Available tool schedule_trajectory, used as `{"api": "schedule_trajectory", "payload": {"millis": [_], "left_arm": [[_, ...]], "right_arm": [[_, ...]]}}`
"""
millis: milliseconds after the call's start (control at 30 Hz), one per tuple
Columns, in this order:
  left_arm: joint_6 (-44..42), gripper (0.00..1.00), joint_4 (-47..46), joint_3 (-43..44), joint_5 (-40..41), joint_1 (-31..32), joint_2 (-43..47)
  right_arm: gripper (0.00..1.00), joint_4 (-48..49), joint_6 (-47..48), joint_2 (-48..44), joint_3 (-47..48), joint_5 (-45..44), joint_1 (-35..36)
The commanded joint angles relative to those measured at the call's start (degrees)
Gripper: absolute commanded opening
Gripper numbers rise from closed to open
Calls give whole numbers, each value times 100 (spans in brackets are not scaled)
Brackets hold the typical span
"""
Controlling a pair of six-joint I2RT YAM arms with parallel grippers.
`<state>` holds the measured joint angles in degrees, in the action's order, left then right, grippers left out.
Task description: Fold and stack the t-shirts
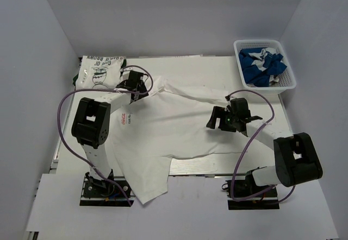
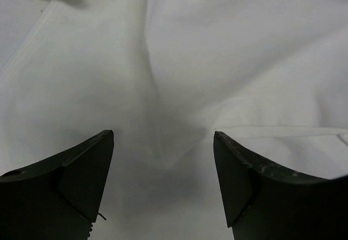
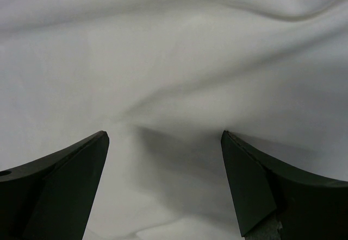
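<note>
The white shirt (image 1: 174,131) with the small red mark lies open across the middle of the desk (image 1: 212,69). One end spills over the near edge by the left arm (image 1: 92,126), so I read its long axis as running from the near-left edge toward the far right, though the rumpling makes that uncertain.

The left jaws stand wide open directly over the shirt's far-left part, cloth bunched into a ridge between the tips. The right jaws, also wide open and holding nothing, hang over the shirt's right part, with only wrinkled cloth below. So cloth sits straight beneath each pair, with the left arm nearer the far edge and the right arm (image 1: 283,153) nearer the shirt's middle.

A folded green-print shirt (image 1: 100,71) rests at the far-left corner. The blue shirt (image 1: 262,62) is in the basket (image 1: 288,82) at the far-right corner.

I judge a left-handed pinch comes next.
</note>
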<state>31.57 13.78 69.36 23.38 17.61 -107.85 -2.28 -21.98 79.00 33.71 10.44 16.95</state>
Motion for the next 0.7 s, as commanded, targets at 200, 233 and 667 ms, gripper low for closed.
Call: {"api": "schedule_trajectory", "payload": {"millis": [200, 233, 667], "left_arm": [[-213, 0, -192, 868, -412, -82, -342], [-370, 0, -279, 868, -630, -82, -342], [748, 0, 470, 4493, -292, -380, -2315]], "right_arm": [[90, -958, 132, 625, 29, -112, 19], [90, -993, 150, 704, 82, -95, 1], [90, -1160, 185, 915, 320, -252, -16]]}}
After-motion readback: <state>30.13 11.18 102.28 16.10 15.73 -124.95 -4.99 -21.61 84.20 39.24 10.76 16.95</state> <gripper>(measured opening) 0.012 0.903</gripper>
